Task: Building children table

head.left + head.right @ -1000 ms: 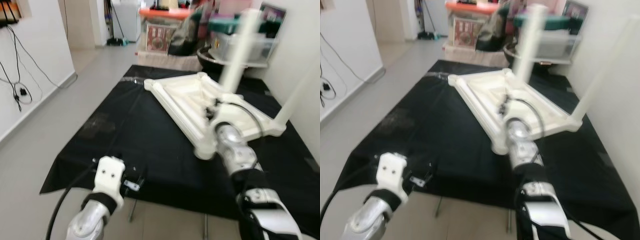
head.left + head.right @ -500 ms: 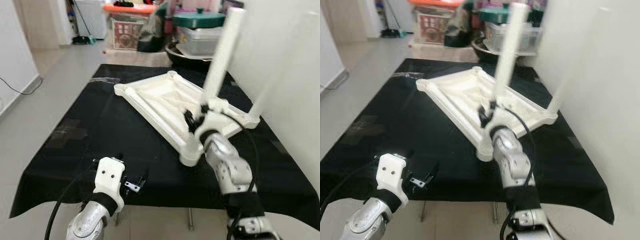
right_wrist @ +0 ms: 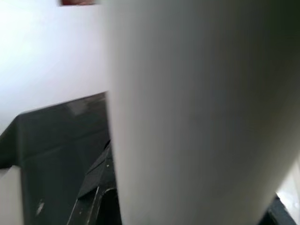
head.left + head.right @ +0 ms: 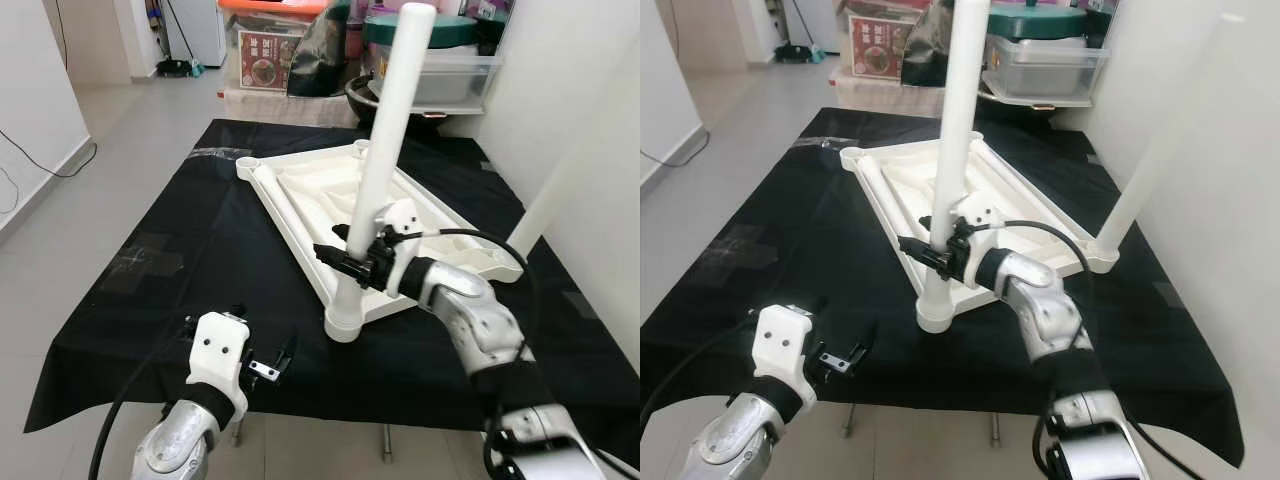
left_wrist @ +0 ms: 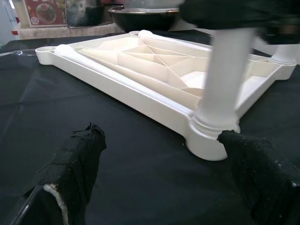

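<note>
A white table top lies upside down on a black cloth. A white leg stands upright in the socket of its near corner. My right gripper is shut on this leg low down, and the leg looms close in the right wrist view. A second white leg rises at the right corner by the wall. My left gripper hovers open over the cloth's near edge; in the left wrist view its fingers frame the near corner.
Storage boxes and a dark bowl crowd the far end of the cloth. A white wall runs close along the right. Grey floor is open on the left, and a cable hangs on the left wall.
The camera has shifted. My right gripper has turned the leg at the near corner, where it now stands upright. The left gripper has stayed put.
</note>
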